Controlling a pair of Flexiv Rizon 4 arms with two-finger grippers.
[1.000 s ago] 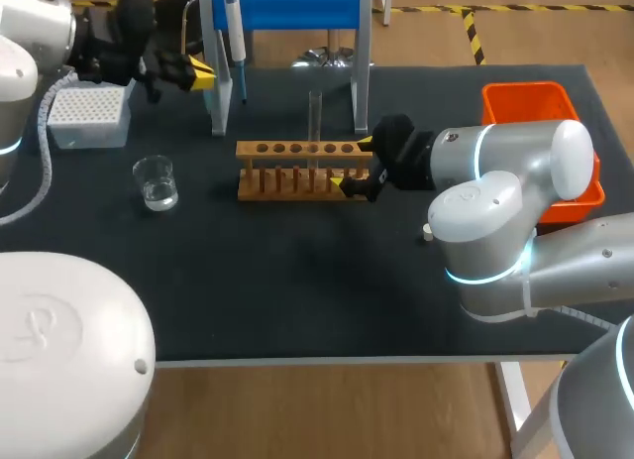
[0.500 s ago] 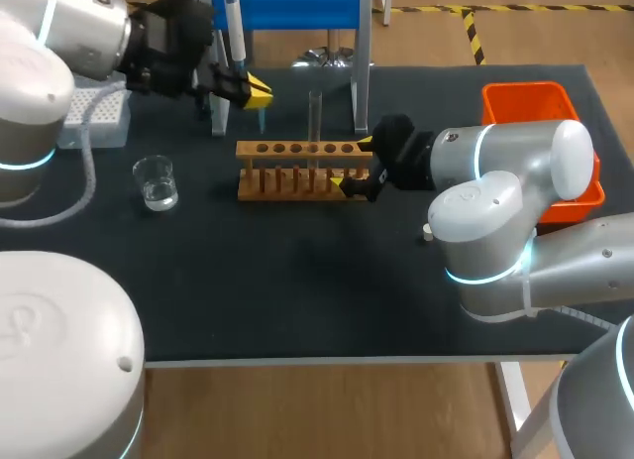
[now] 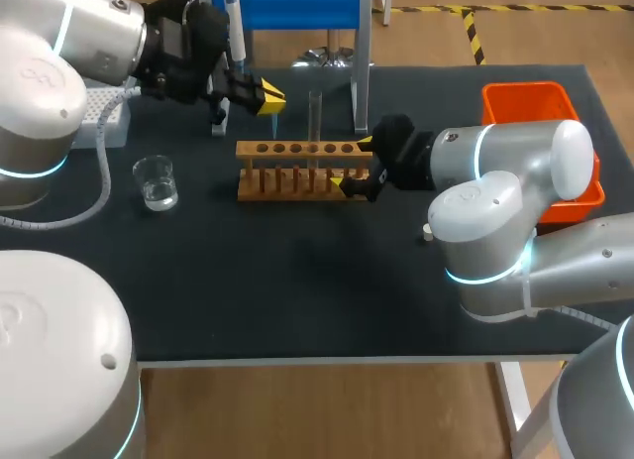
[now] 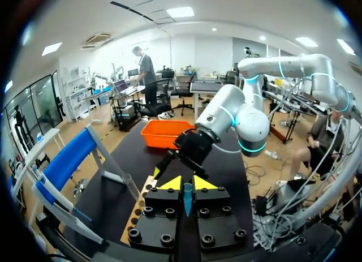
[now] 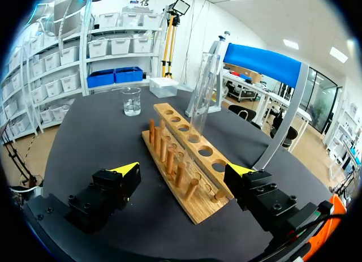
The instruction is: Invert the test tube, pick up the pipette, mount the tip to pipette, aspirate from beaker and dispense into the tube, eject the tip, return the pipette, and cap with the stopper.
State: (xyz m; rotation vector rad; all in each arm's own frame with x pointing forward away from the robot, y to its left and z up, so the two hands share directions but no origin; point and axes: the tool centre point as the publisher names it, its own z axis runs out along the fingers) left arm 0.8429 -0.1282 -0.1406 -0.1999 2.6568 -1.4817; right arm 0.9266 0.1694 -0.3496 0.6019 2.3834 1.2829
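My left gripper (image 3: 265, 97) hangs just behind the left end of the wooden rack (image 3: 302, 169), shut on a small blue pipette tip (image 4: 187, 197) that points down. A clear test tube (image 3: 315, 116) stands upright in the rack. The pipette (image 3: 236, 31) hangs on the blue stand (image 3: 297, 7). A beaker (image 3: 156, 181) with water sits to the left of the rack. My right gripper (image 5: 184, 171) is open, its fingers straddling the right end of the rack (image 5: 181, 160) without gripping it. A small white stopper (image 3: 428, 234) lies beside my right arm.
The white tip box (image 3: 99, 117) sits at the far left, partly hidden by my left arm. An orange bin (image 3: 530, 104) stands at the back right. The stand's legs rise just behind the rack.
My left arm has swung right, from beside the tip box to just behind the rack's left end. The right arm has not moved.
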